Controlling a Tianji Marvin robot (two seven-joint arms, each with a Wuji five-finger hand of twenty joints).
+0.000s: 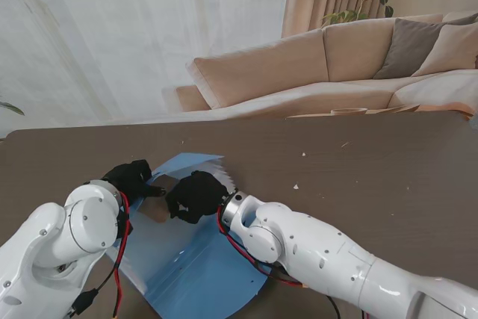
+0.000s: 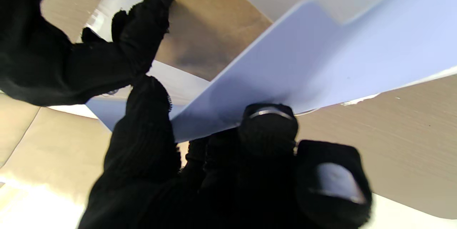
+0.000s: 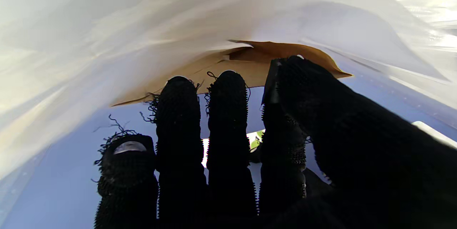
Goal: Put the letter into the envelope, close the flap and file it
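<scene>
Brown envelope [image 3: 257, 68] half inside blue folder [image 1: 202, 274], pinched by right hand [image 1: 196, 196], 12 o'clock; left hand [image 1: 133, 178] holding folder cover apart.

One blue folder [image 1: 202, 274], one brown envelope [image 3: 264, 59], two hands.

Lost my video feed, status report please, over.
Left hand holding the blue folder cover up. Right hand on the brown envelope at the folder. Nothing visibly in the way.
</scene>
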